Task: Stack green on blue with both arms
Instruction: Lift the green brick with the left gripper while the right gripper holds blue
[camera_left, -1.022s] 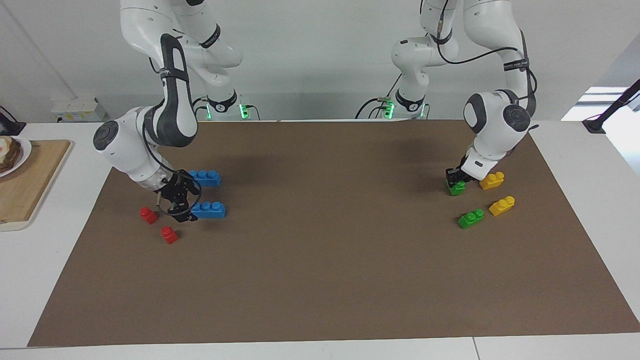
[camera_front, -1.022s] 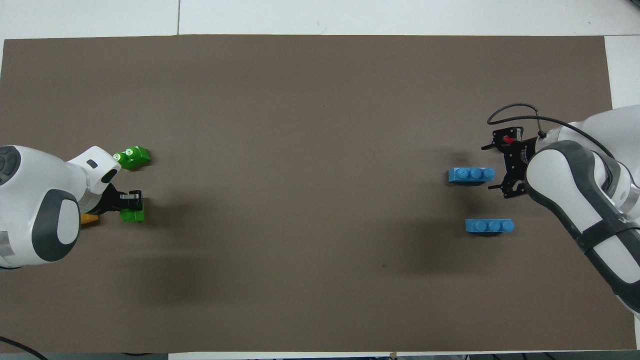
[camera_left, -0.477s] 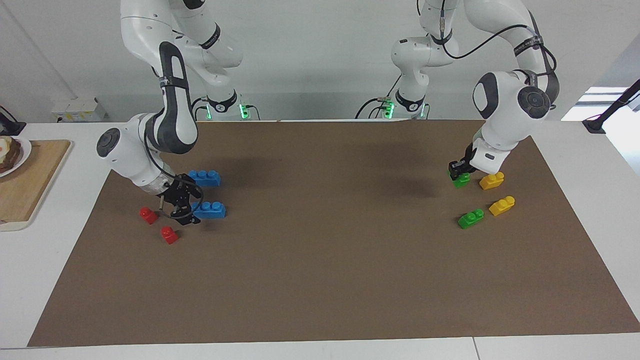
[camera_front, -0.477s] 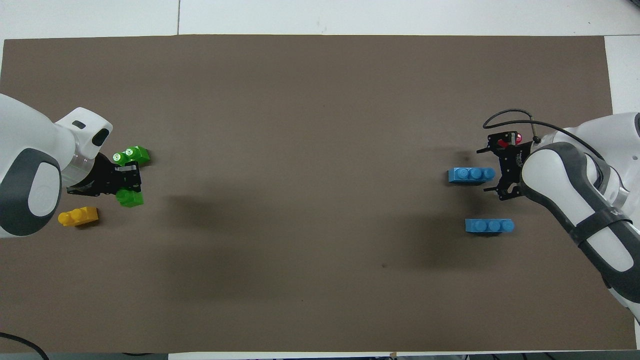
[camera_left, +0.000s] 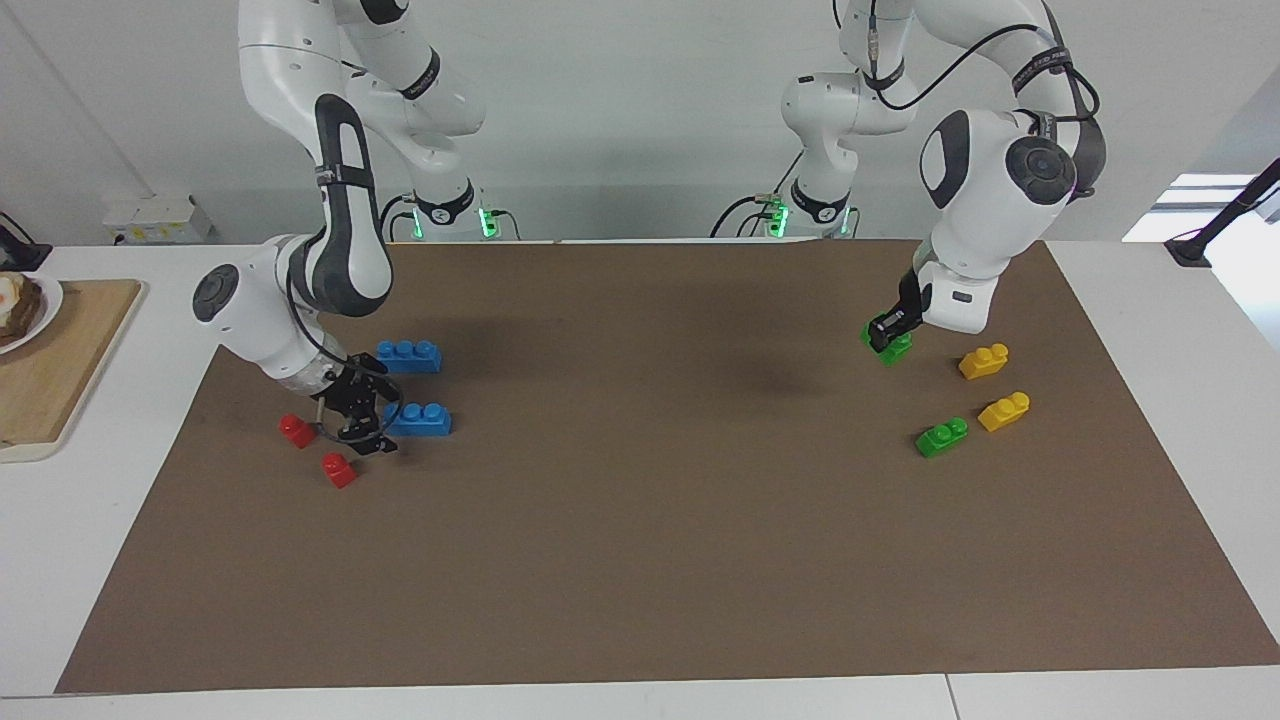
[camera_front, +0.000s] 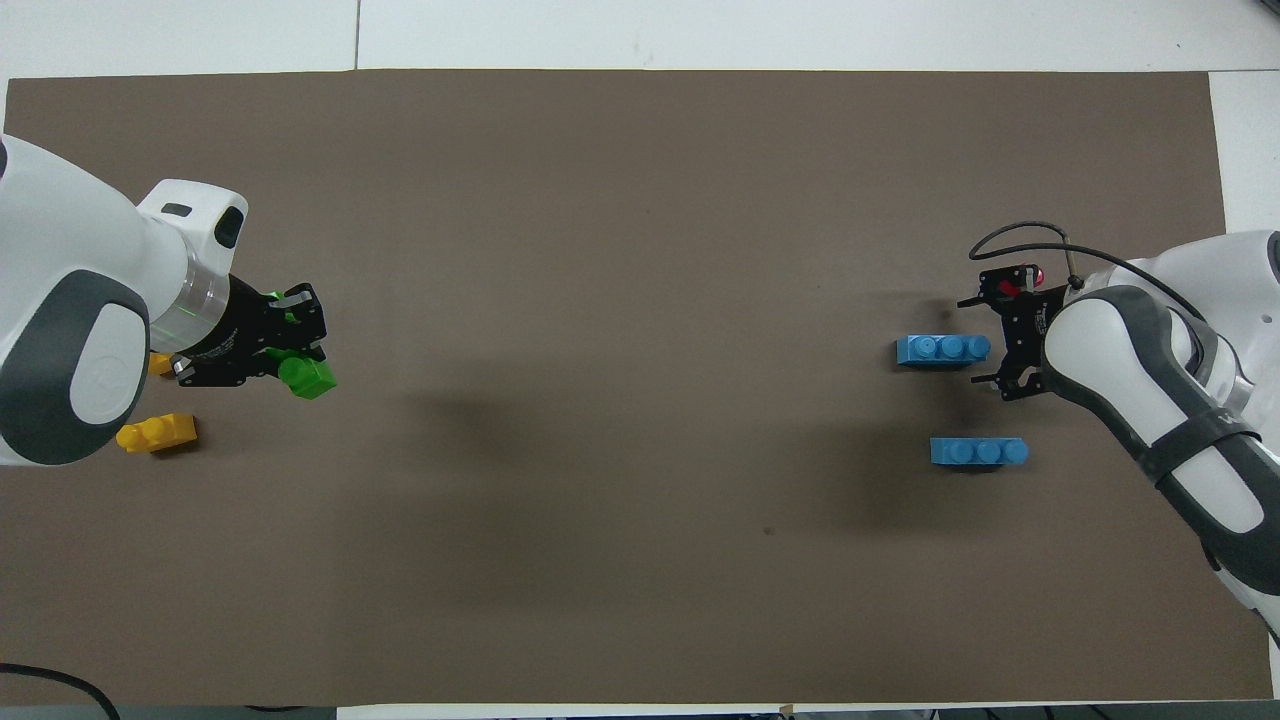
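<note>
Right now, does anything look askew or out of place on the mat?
Nothing stands out. The left gripper holds a green brick above the mat; the open right gripper sits beside a blue brick.

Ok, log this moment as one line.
left tool: shut on green brick, lifted over mat | right tool: open, low beside blue brick | stack: not yet done

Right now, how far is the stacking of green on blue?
Done: the left pincer has closed on a green brick and holds it above the mat. In hand: the right pincer, open, is down beside the blue brick farther from the robots, not gripping it. Left: nothing is stacked yet.
</note>
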